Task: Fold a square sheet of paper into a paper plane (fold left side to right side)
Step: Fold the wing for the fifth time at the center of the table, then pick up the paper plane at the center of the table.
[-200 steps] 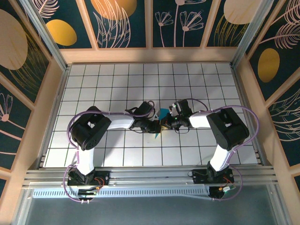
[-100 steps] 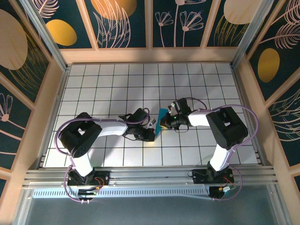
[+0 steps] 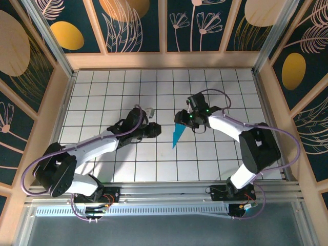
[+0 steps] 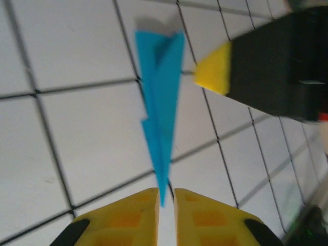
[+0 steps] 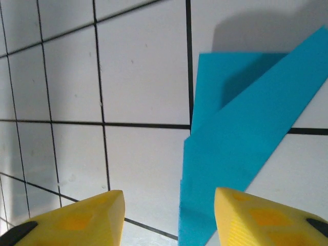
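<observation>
1. fingers (image 4: 128, 215) of the left gripper (image 3: 155, 130) are parted by just a slit, with nothing in them. it hangs left of the table's (image 3: 102, 92) middle, aimed right at the paper plane (image 3: 177, 134).
2. now the plane: flat and free near the table's centre, a touch right of it. its long axis runs from far edge to near edge, wide tail far, sharp nose near and leaning slightly left. in the left wrist view that nose (image 4: 161, 102) points at the slit.
3. right gripper (image 3: 183, 119) hovers at the tail end, jaws well apart and empty, blue paper (image 5: 241, 148) just beneath.
4. my read: the right arm is nearer, already at the tail. the left needs a short reach rightward to the nose.
</observation>
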Robot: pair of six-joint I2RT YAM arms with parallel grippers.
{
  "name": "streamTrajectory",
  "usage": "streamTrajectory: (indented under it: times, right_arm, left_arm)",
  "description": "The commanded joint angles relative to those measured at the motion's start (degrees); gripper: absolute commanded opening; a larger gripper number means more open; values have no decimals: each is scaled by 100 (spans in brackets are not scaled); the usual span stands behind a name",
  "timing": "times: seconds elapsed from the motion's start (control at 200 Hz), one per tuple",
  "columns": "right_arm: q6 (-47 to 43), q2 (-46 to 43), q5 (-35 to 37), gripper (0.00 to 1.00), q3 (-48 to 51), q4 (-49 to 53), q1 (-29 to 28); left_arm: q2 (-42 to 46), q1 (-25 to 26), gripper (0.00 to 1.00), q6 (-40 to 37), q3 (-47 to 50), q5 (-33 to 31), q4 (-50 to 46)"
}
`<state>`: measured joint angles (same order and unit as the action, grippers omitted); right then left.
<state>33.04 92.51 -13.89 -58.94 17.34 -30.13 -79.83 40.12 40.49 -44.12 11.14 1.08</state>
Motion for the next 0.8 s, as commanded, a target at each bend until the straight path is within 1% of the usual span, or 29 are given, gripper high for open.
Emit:
streamTrajectory:
  times: [0.0,0.035,0.125,0.19,0.26,0.395,0.51,0.621,0.656,0.776,0.796]
  right_arm:
    - [21,-5,1207,56,-349,1226,-289]
    - [169,70,1442,58,-462,1394,-390]
    - [704,449,2057,64,-885,1947,-582]
    - [1078,826,2469,68,-1337,2423,-789]
    - [1383,1251,2818,70,-1845,2829,-1039]
    - [1998,1998,3228,71,-2576,3371,-1319]
    - [2310,2481,3442,67,-3054,3732,-1414]
    - [2407,2686,3601,64,-3266,3906,-1457]
    - [2423,2723,3619,62,-3273,3921,-1461]
    - [2455,2815,3669,59,-3264,3968,-1461]
    - [2462,2828,3672,57,-3269,3980,-1461]
  left_arm:
    - [312,-53,24,240,86,-1408,59]
    - [398,-48,27,281,94,-1692,50]
    - [655,-57,39,363,160,-2372,50]
    - [839,-68,42,403,245,-2766,37]
    - [1026,-66,44,380,359,-3001,66]
    - [1270,-75,46,324,547,-3153,94]
    - [1369,-83,47,337,634,-3174,50]
    - [1398,-83,48,308,695,-3137,42]
    - [1392,-88,48,297,688,-3134,25]
    - [1393,-86,48,296,720,-3103,28]
    - [1392,-83,48,291,728,-3094,32]
